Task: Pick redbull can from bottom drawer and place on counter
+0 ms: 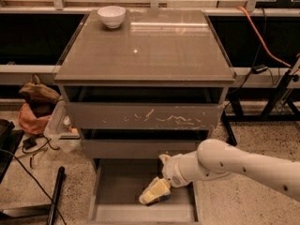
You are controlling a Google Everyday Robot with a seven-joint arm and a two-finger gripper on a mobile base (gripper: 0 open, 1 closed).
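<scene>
open bottom drawer (117, 189): gripper (153, 193) lies low over its floor, right of centre, redbull can (164, 199) barely showing beneath it; whether it grips cannot be told; white bowl (111, 16) sits far left on table (154, 50)

Your gripper (152, 194) sits inside the bottom drawer (117, 187). The counter (154, 46) lies above and behind it, with the bowl (111, 16) on it, far back-left.
</scene>
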